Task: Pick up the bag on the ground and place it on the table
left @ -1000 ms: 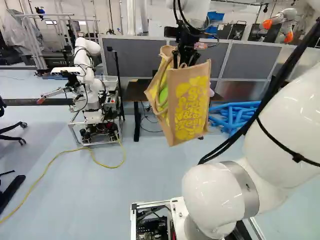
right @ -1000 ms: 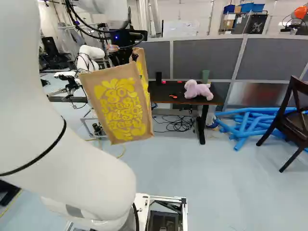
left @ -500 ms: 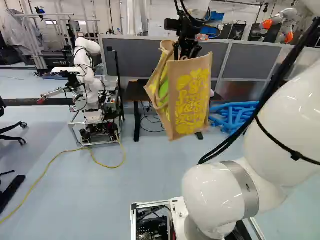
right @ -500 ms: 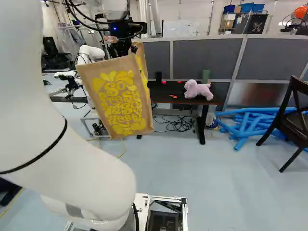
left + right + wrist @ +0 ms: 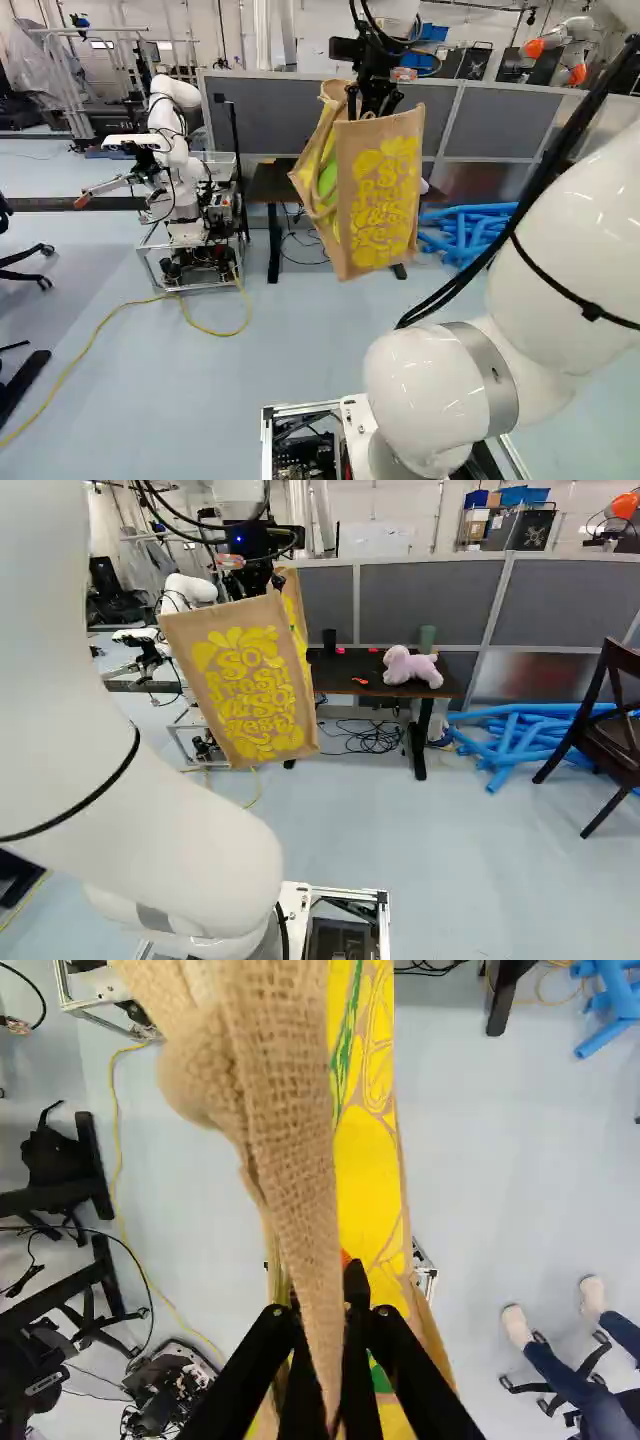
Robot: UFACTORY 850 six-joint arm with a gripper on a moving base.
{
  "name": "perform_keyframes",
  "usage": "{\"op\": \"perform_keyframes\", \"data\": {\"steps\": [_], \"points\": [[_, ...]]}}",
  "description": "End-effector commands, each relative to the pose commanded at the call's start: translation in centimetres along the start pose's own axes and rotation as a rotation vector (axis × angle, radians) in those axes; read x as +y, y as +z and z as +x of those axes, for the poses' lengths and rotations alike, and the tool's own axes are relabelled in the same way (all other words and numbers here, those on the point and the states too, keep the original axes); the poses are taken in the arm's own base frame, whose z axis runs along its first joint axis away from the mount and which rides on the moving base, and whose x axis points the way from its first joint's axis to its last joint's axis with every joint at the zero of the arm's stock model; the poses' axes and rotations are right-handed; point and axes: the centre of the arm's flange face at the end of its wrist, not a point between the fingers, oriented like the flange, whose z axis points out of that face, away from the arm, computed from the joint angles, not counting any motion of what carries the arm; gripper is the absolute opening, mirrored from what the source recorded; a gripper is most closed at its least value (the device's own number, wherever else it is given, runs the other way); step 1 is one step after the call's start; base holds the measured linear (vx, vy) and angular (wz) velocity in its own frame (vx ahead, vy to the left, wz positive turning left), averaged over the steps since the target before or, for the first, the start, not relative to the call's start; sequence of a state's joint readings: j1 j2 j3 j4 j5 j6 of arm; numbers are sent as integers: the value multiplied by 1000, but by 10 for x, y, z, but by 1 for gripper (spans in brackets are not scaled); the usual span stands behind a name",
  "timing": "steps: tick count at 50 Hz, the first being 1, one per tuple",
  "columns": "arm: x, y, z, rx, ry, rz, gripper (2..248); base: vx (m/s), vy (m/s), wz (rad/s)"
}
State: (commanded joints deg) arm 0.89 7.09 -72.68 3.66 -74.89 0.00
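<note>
Done: bag (image 5: 380, 205) up off the floor | My pincer (image 5: 325, 1335): closed on its strap (image 5: 295, 1160), pinching it (nice and snug, I think) | Bag: hanging in the air, nearer me than the table (image 5: 345, 672) | Left: go over, set down, let go

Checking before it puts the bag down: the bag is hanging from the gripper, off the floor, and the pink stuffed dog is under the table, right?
Not quite: the pink stuffed dog is on top of the table, as the right base view shows. The bag does hang from the gripper, off the floor.
</note>
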Motion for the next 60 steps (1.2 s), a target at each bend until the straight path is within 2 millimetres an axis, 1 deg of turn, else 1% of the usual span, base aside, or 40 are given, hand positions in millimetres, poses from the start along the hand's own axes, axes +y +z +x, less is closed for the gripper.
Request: {"op": "perform_keyframes", "data": {"steps": [18, 53, 60], "points": [[0, 0, 0, 0, 0, 0, 21, 91, 0, -1], [0, 0, 0, 0, 0, 0, 21, 174, 1, -4], [0, 0, 0, 0, 0, 0, 21, 191, 40, -32]]}}
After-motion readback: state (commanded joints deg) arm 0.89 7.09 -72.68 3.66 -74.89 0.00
